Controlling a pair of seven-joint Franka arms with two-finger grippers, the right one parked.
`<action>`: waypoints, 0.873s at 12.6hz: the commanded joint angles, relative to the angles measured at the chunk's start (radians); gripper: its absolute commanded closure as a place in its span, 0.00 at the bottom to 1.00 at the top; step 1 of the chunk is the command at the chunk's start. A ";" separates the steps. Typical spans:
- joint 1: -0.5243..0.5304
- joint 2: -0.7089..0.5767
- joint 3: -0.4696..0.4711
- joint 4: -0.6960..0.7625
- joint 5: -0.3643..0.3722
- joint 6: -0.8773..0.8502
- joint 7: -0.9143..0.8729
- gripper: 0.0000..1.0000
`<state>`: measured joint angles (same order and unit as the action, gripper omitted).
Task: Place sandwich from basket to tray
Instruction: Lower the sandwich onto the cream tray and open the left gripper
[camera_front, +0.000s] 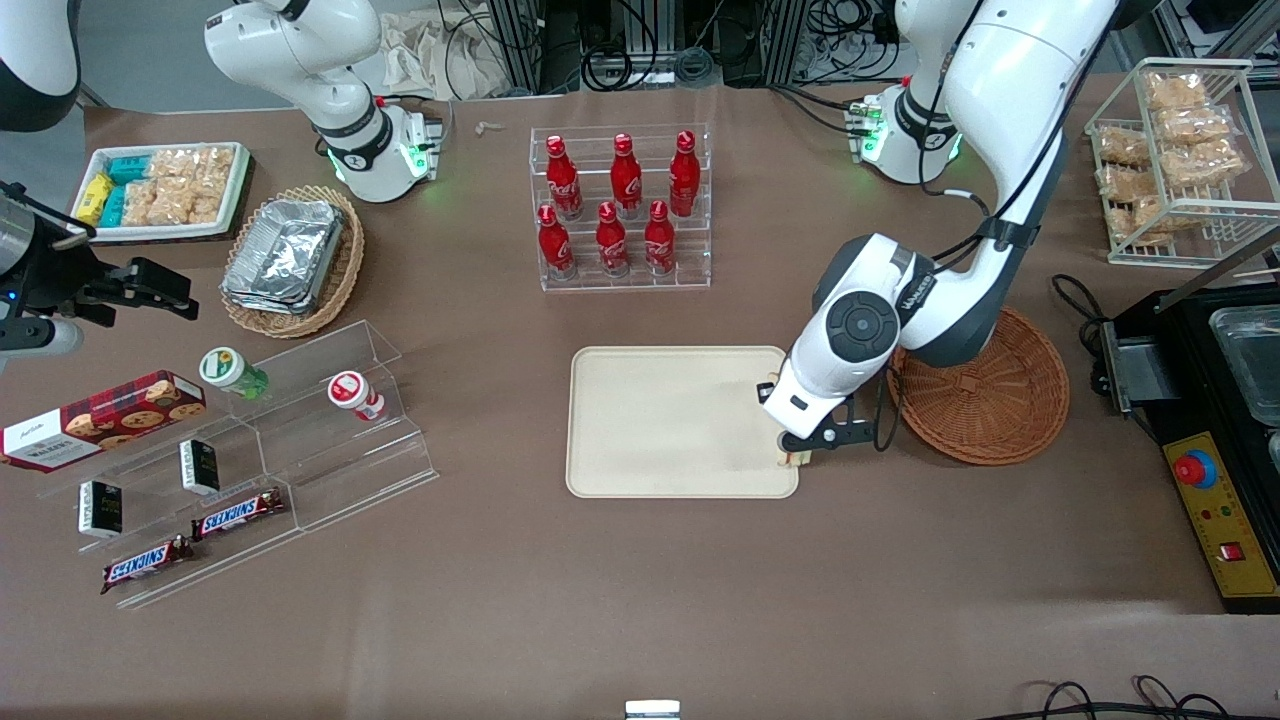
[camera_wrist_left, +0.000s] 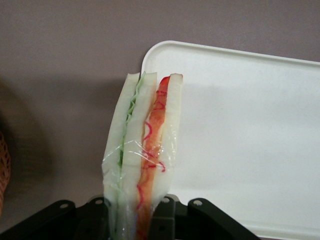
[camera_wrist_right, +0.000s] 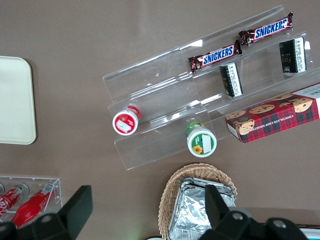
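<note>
One working arm reaching down from its base, elbow bending over the basket (camera_front: 985, 400), wrist pointing down, gripper (camera_front: 797, 457) hanging at the tray's (camera_front: 670, 420) corner nearest the basket. Jaws pinching shut on one plastic-wrapped sandwich (camera_wrist_left: 145, 150), gripping it from above, holding it upright over the tray's rim. Sitting elsewhere: six red bottles (camera_front: 620, 205) in one clear rack, two Snickers bars (camera_front: 190, 540), one cookie box (camera_front: 100, 415).

- The gripper (camera_front: 797, 455), closed on the sandwich (camera_wrist_left: 145, 150), hung over the tray (camera_front: 650, 420) at its corner nearest the basket (camera_front: 985, 395).
- The basket lay beside the tray, toward the working arm's end.
</note>
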<state>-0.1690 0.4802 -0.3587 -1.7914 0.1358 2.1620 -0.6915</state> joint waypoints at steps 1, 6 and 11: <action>-0.010 0.026 0.000 -0.002 0.036 0.029 -0.028 1.00; -0.017 0.017 -0.002 0.006 0.041 0.030 -0.049 1.00; -0.046 0.060 -0.005 0.001 0.051 0.030 -0.046 1.00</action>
<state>-0.2068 0.5124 -0.3614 -1.7942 0.1566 2.1852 -0.7089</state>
